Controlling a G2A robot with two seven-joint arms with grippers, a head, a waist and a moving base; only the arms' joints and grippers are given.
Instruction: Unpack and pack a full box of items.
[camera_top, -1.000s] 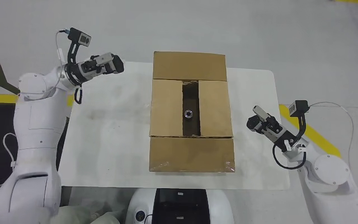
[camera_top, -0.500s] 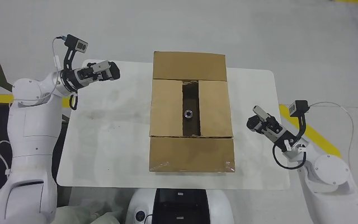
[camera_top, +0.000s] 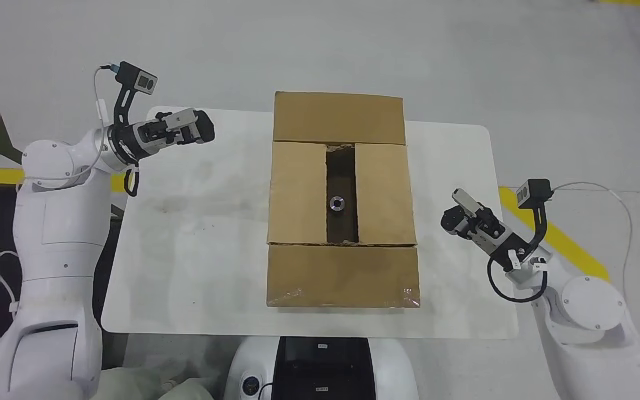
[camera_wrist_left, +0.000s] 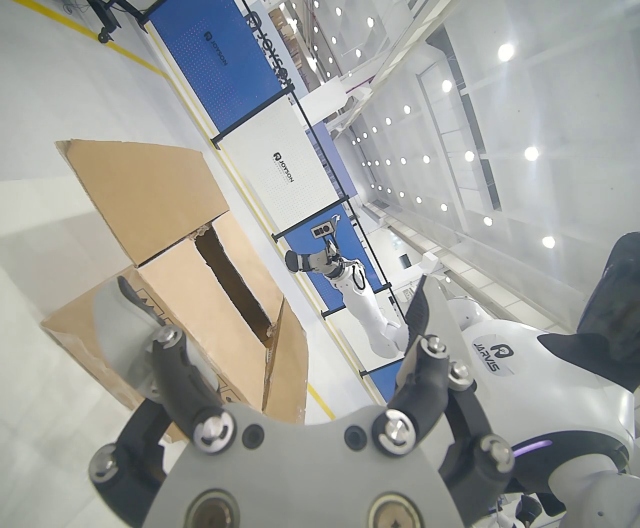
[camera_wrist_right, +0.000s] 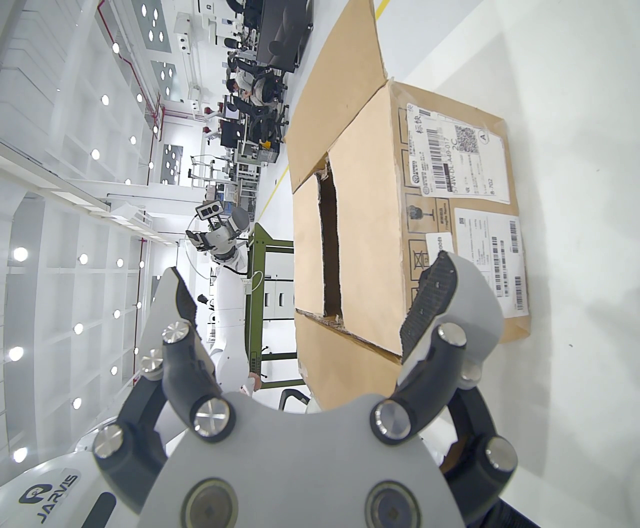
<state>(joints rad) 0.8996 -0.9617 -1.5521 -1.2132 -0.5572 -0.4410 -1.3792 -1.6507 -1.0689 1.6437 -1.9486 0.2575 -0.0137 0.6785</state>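
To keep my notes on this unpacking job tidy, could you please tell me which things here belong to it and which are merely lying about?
Belong to the job: brown cardboard box with flaps partly open; small dark round item inside its gap; left tool, open; right tool, open.
Just there: white table; green-framed workbench; blue and white panels behind.

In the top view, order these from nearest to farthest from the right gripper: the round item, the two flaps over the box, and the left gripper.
From the right gripper:
1. The right flap, on its own side.
2. The round item, in the gap between flaps.
3. The left flap, beyond the gap.
4. The left gripper, farthest, on the robot's left.
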